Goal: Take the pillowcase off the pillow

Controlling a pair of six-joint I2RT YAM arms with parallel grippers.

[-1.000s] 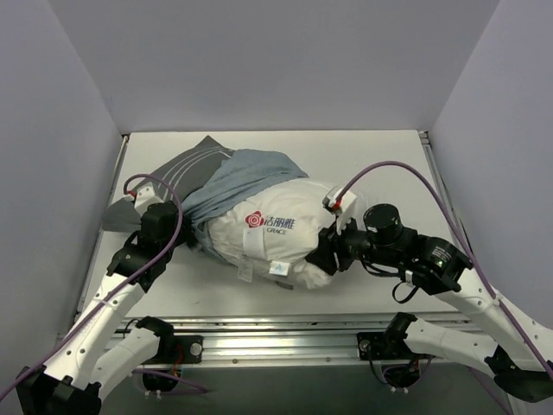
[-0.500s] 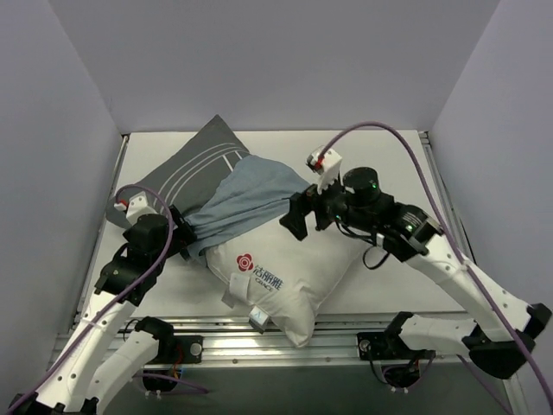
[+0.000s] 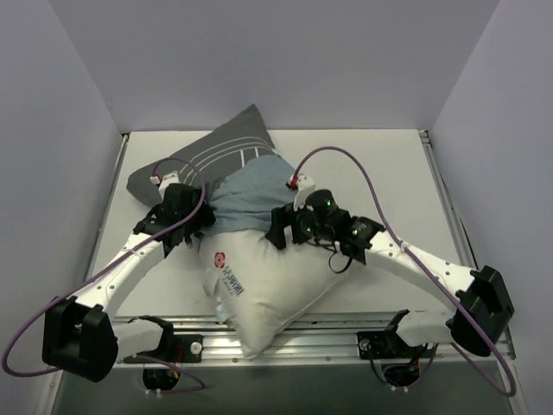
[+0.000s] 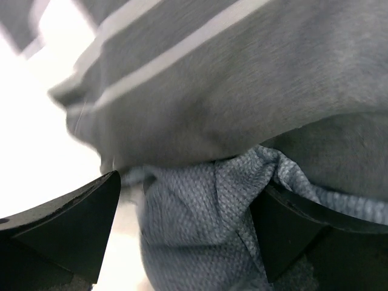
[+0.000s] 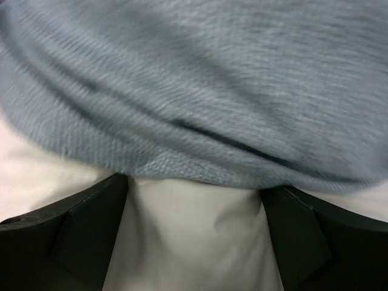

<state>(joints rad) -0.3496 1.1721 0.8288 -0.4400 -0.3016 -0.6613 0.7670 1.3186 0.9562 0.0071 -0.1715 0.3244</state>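
The pillow [image 3: 272, 290] lies on the table [image 3: 384, 164] with its long axis running from the far centre to the near edge, where its near corner overhangs. The pillowcase [image 3: 220, 160] covers only the far end. Its striped body trails away to the far left, and its blue-grey inner side is bunched across the pillow top.

Left gripper [image 3: 205, 229]: released, fingers wide apart, with a fold of blue-grey cloth between them and striped cloth just beyond.

Right gripper [image 3: 278, 229]: released, fingers wide apart over bare pillow, with the cloth hem just ahead of the tips.

From the right gripper the pillowcase lies away from the robot and to the left; from the left gripper, away and to the right. The left arm is nearer its body. The pull-off direction is judged to be far-left, along the pillow axis, with the right arm restraining the pillow.
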